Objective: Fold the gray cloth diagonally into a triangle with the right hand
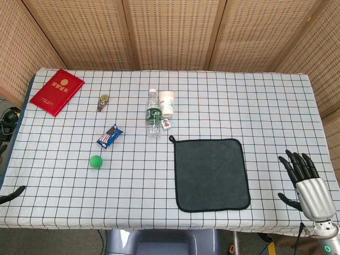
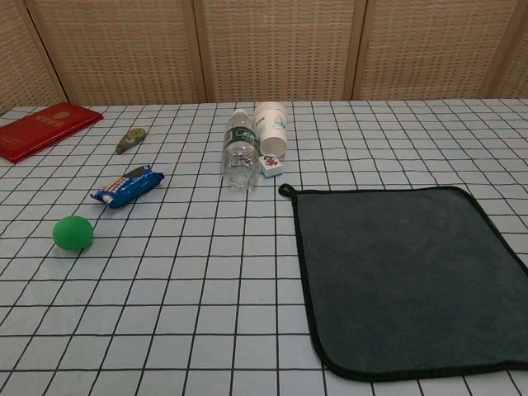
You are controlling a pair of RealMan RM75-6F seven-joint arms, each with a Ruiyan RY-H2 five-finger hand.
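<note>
We see the gray cloth (image 1: 212, 175) lying flat and unfolded on the counter (image 1: 265, 101), just left of our right robot hand (image 1: 305, 183) — fingers spread, holding nothing, likely poised to take a corner. The left robot hand (image 1: 11, 194) is mostly cut off — but it is open.
</note>
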